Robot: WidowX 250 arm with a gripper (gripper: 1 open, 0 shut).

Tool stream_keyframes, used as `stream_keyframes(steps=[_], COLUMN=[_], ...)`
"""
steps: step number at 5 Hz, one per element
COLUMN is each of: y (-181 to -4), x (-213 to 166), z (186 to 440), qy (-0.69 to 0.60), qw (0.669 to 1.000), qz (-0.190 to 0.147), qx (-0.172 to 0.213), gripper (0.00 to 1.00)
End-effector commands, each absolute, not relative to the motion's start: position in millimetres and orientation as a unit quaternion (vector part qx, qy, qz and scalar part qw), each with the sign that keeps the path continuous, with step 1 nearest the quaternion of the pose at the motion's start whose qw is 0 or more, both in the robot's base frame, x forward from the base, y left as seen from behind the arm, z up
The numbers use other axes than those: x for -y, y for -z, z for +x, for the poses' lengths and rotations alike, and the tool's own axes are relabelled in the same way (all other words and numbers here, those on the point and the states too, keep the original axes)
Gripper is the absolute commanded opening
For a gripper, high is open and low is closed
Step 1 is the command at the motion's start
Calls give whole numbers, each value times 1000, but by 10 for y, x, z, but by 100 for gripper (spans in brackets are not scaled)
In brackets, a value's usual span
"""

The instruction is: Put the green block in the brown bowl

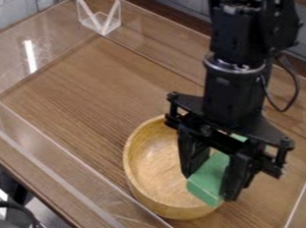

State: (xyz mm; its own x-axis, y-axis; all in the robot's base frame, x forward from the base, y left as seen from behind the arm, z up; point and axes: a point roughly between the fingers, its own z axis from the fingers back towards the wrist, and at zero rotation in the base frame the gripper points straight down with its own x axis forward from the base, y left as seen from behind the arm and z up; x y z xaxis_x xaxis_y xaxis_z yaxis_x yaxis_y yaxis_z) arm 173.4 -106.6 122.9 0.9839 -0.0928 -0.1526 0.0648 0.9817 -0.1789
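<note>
The green block [213, 180] hangs tilted between the black fingers of my gripper [218, 178], which is shut on it. Block and gripper are over the right half of the brown bowl [159, 166], above its rim. The bowl is round, light-brown wood with visible grain, and sits on the wooden tabletop near the front. The gripper and arm hide the bowl's right wall.
A clear acrylic wall [60, 159] runs along the front left edge of the wooden table [92, 82]. A small clear plastic stand [100, 14] sits at the back left. A black cable [292, 86] hangs by the arm on the right.
</note>
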Motion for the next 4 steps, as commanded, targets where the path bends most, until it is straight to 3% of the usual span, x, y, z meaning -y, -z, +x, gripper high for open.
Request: stream_keyframes(steps=[1,4], y=[-1338,-1400], x=[1051,977], z=[1764,1782], qy=[35,21], qw=[993,993], qz=[-97,-103], qx=[-59,-59], gripper=[0,0])
